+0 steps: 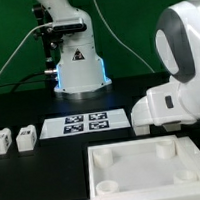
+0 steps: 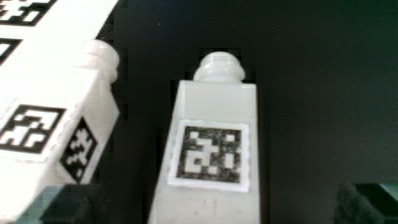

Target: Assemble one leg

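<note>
Green cloth hangs behind a black worktop (image 1: 28, 106). Starting at the exterior view's left, a far-left leg (image 1: 2, 140) and a second leg (image 1: 27, 135) lie side by side, untouched. Next comes the marker board (image 1: 94, 121), flat in front of the arm's base (image 1: 81, 70). Nearer me sits the square panel (image 1: 147, 173), and none of the round sockets I can see has anything in it. At the exterior view's right the arm (image 1: 179, 64) bends low over the worktop and blocks what lies beneath it.

The wrist view fills that gap. The leg (image 2: 214, 130) lies flat on the worktop with its tag (image 2: 214, 153) facing up. The end effector (image 2: 214, 207) is spread wide above it, its dark fingers (image 2: 54, 205) on either side and holding nothing.

By my reckoning the job has barely begun: gripping, carrying and seating the leg in a socket are all left to do. A neighbouring leg (image 2: 54, 110) lies just beside it across a narrow dark gap, so one finger will have little room.
</note>
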